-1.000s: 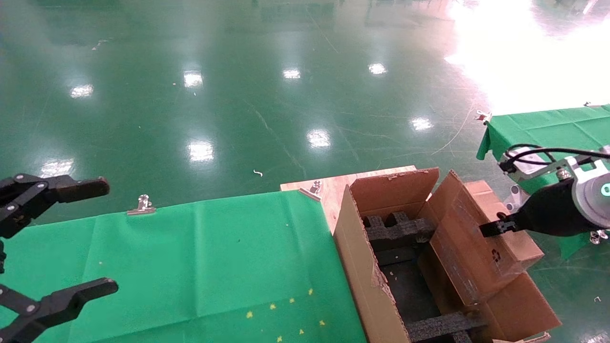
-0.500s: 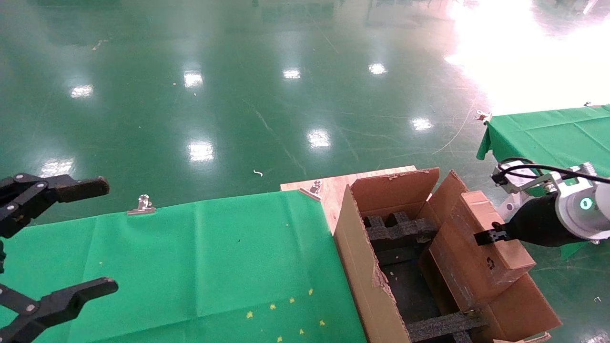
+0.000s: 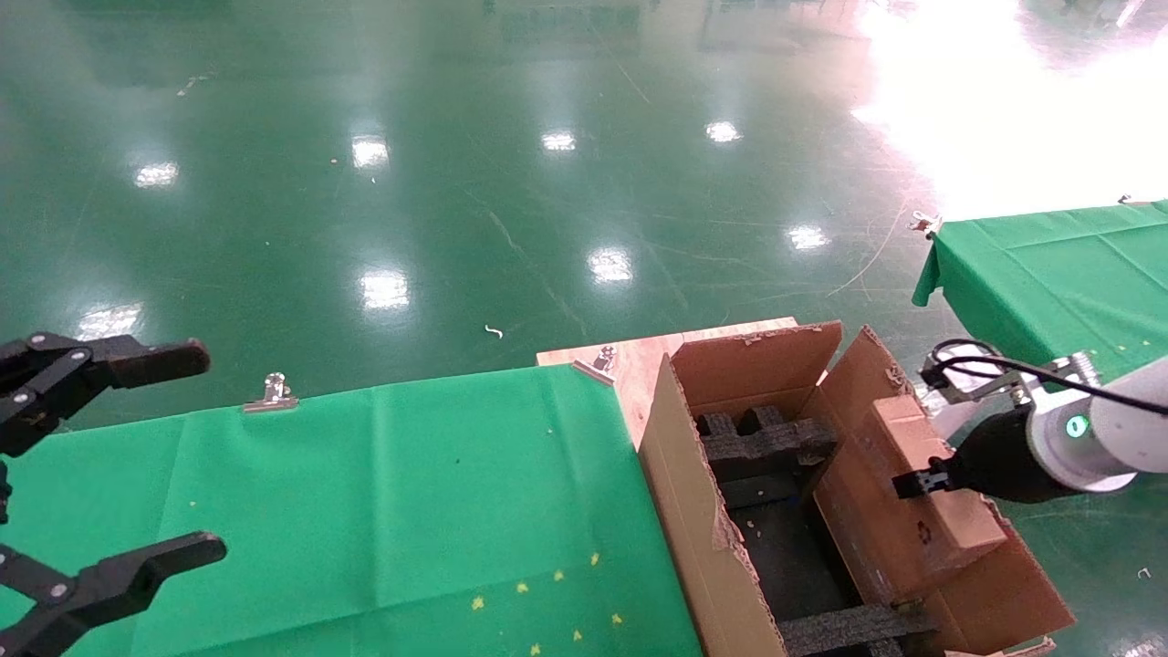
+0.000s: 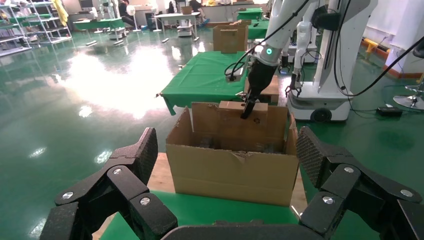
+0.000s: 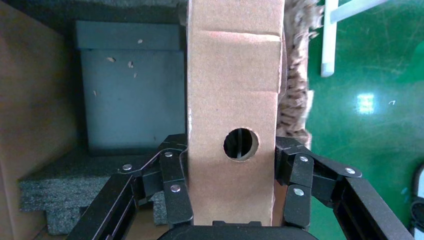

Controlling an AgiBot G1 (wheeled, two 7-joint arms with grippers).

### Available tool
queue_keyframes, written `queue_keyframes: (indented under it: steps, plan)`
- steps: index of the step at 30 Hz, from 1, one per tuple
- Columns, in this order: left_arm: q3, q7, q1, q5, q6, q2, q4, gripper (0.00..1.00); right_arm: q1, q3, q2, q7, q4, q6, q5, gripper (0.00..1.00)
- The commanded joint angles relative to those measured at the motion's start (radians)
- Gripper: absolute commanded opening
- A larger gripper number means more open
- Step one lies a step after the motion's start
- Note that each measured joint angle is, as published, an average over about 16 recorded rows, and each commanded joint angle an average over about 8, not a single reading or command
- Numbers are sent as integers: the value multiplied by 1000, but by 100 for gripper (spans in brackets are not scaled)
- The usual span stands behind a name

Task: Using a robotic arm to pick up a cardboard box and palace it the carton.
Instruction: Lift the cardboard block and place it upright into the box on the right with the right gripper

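The right gripper pinches the cardboard box between its fingers, one on each broad side. The box hangs tilted over the right part of the carton, against the carton's right wall, its lower edge dipping inside near the black foam inserts. The robotic arm reaches in from the right, beyond the carton's right flap.

Compared with a second ago, the box has come lower and farther left, deeper into the carton, and the arm's wrist has dropped with it. The left gripper has not moved: it hangs spread wide over the near left end of the green cloth.

The right wrist view shows what the head view does not: the round hole in the box's face just beyond the gripper. It also shows the dark floor of the carton beneath. The left wrist view shows the carton from across the cloth, with the box inside against its far wall and the right gripper holding it.
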Motion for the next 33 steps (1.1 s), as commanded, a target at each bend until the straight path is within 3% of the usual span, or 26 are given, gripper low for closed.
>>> queue_keyframes:
  steps: [1, 12, 33]
  plan:
    - [0, 0, 0, 0, 0, 0, 0, 100, -16, -5, -8, 12, -1, 11, 0, 0]
    - [0, 0, 0, 0, 0, 0, 0, 100, -118, -19, -88, 12, -112, 57, 61, 0]
    - [0, 0, 0, 0, 0, 0, 0, 100, -325, 23, -272, -243, -492, 94, 285, 0]
